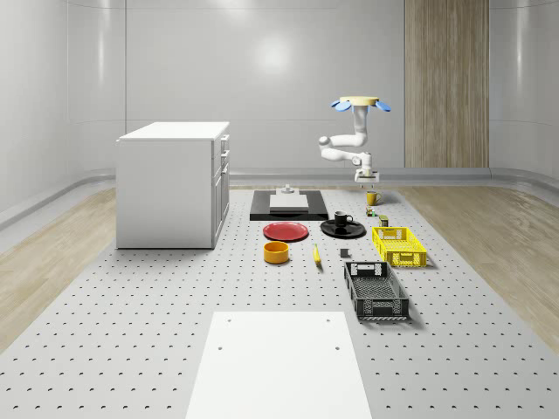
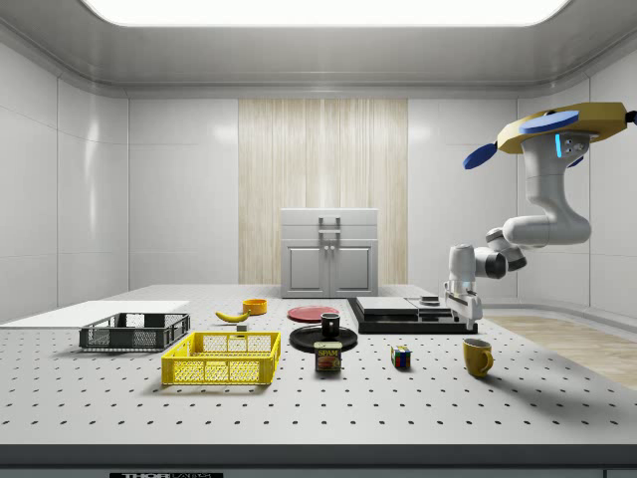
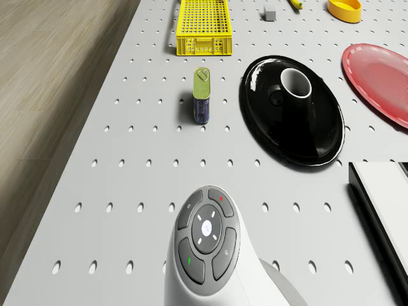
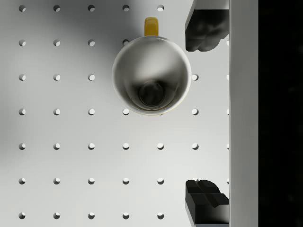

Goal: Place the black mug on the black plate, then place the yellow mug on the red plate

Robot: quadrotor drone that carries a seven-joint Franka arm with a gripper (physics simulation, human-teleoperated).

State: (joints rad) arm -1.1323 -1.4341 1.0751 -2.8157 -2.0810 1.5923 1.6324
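The black mug (image 1: 342, 219) stands upright on the black plate (image 1: 354, 231), with the red plate (image 1: 286, 231) bare beside it on the whole-scene view's left. From the drone camera I see the same black mug (image 3: 292, 88), black plate (image 3: 268, 137) and red plate (image 3: 382, 80). The yellow mug (image 1: 372, 198) (image 2: 478, 357) stands upright on the table behind them. My drone (image 1: 359, 102) hovers high over that back area. My gripper (image 1: 368, 182) (image 2: 464, 319) hangs open just above the yellow mug (image 4: 151, 78), which lies a little to one side of the line between the fingers (image 4: 206, 26).
A black platform (image 1: 288, 208) with a white block borders the gripper's spot. A white cabinet (image 1: 175, 183) stands at the whole-scene view's left. A yellow crate (image 1: 398, 245), black crate (image 1: 376, 291), orange bowl (image 1: 276, 252), banana (image 1: 316, 254), tin can (image 2: 327, 357) and colour cube (image 2: 400, 357) lie about.
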